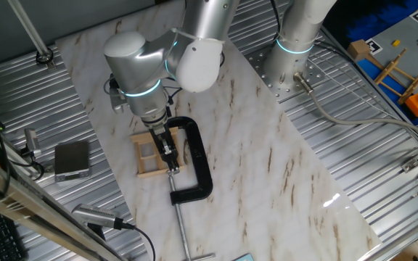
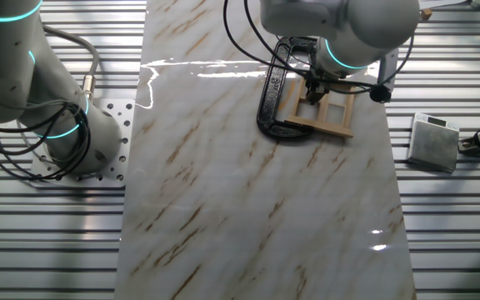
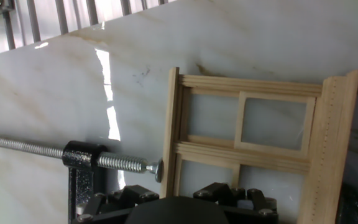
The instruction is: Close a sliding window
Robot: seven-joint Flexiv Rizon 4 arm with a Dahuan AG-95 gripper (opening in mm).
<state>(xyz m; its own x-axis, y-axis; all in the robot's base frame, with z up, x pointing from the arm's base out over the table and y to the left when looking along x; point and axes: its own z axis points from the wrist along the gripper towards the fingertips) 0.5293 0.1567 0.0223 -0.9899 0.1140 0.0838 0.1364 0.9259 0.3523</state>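
Gripper [image 1: 170, 161] low over the sliding window [image 1: 153, 154], fingers pointing down at the frame's edge nearest the black C-clamp [image 1: 197, 163]; whether spread or pressed together cannot be told, fingertips too small and partly hidden by the wrist in both fixed views. Sliding window [image 2: 323, 110] lying flat on the marble-patterned table [image 2: 248, 208], directly beneath and just beside the gripper [image 2: 317, 90], light wood with crossbars dividing the panes. In the hand view, window [image 3: 253, 149] straight ahead of the gripper body [image 3: 179, 208], one pane set in a smaller inner frame, offset toward the far rail. C-clamp [image 3: 82, 168] off to the side, its threaded screw running across the table and its round pad touching the window's outer rail. Small grey box [image 1: 72, 159] well apart from the gripper, on the ribbed metal surface beyond the table edge.
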